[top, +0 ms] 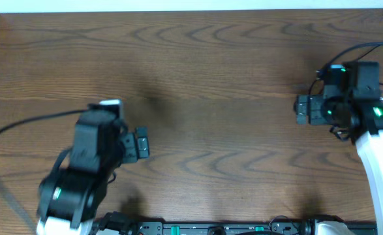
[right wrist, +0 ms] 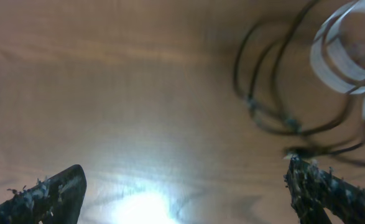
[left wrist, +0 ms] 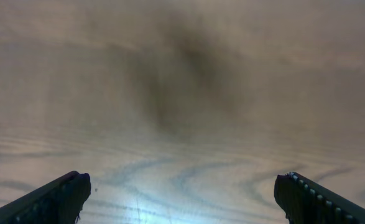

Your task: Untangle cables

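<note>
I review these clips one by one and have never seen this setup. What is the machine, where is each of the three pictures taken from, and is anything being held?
These are two robot arms at a wooden table, each ending in a two-finger gripper. The overhead picture looks straight down: the left gripper sits lower left, the right gripper far right. The other two pictures come from cameras on the wrists, so each shows its own dark fingers at the bottom corners. The left wrist view shows open fingers over bare wood. The right wrist view shows open fingers too, with a loose blurred heap of black cable and white cable ahead, at upper right. Nothing is held.
</note>
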